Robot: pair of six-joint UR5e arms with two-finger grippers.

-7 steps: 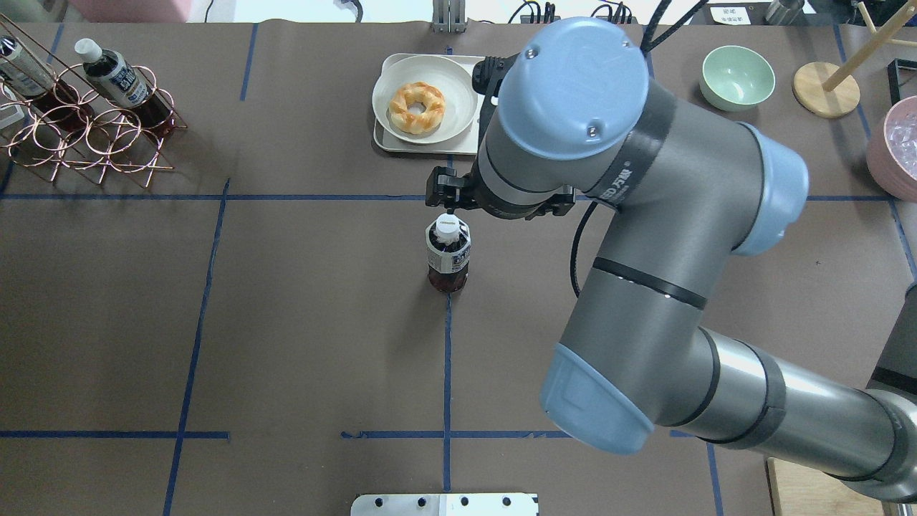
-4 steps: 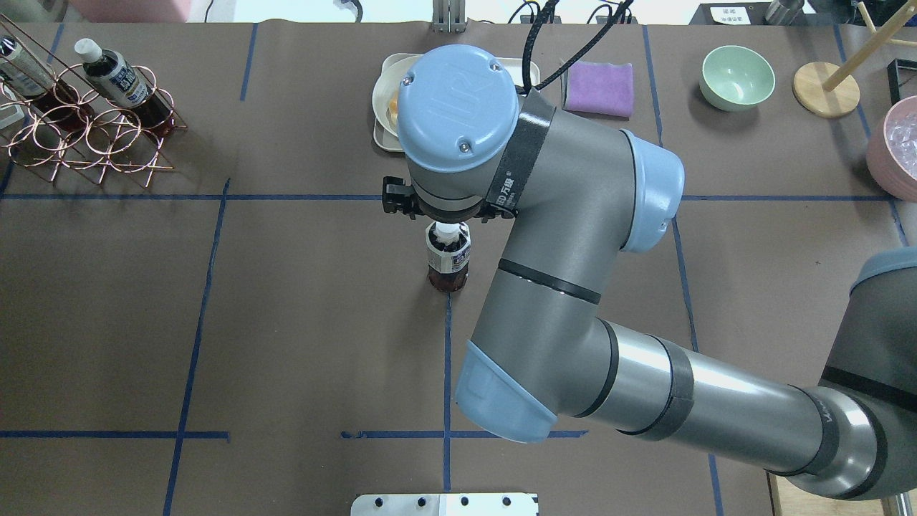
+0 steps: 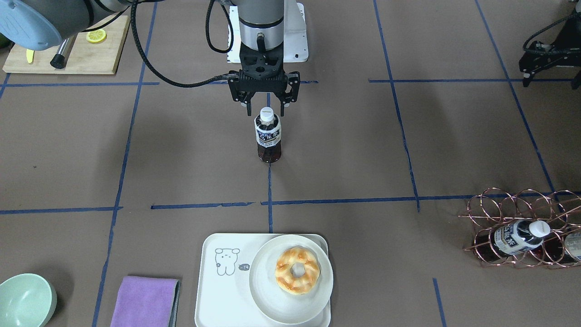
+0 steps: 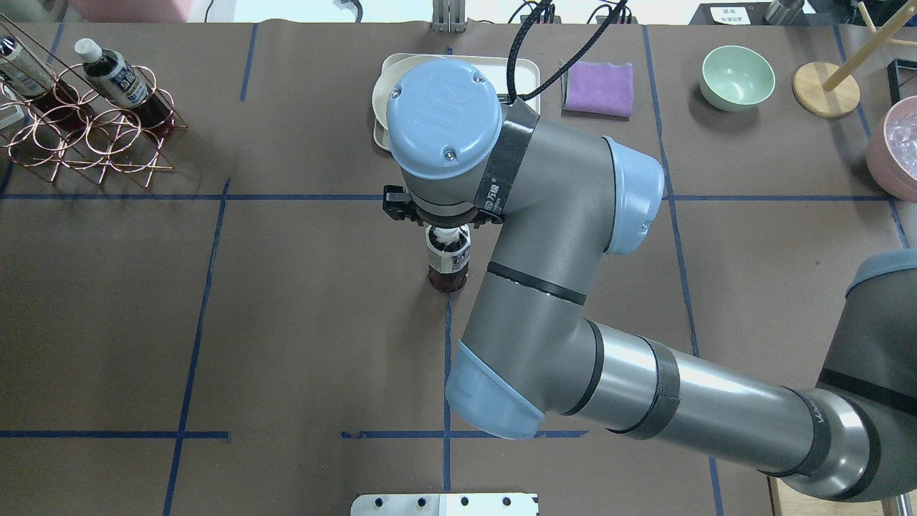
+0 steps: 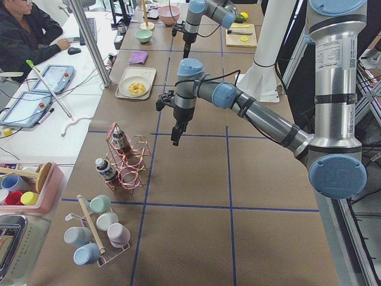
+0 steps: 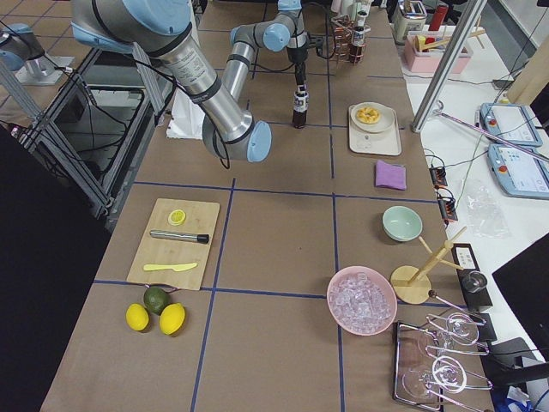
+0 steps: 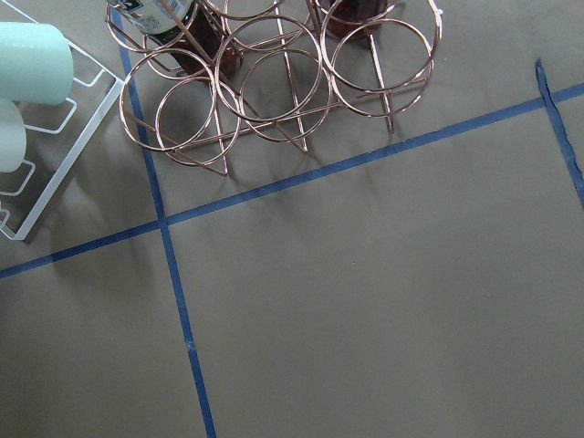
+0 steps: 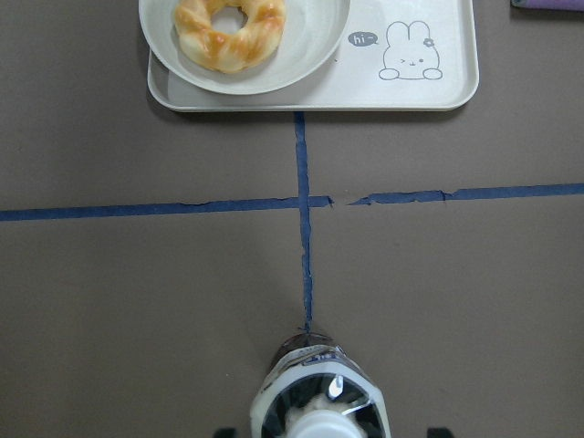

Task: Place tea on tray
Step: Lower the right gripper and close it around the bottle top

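Now | right jaws spread wide, either side of tea cap, not touching | left jaws: open

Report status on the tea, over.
Right gripper open, straddling the cap, not gripping. Left gripper far aside, open. Tea upright on the table, short of tray. Plate with donut fills half the tray; rabbit side bare.
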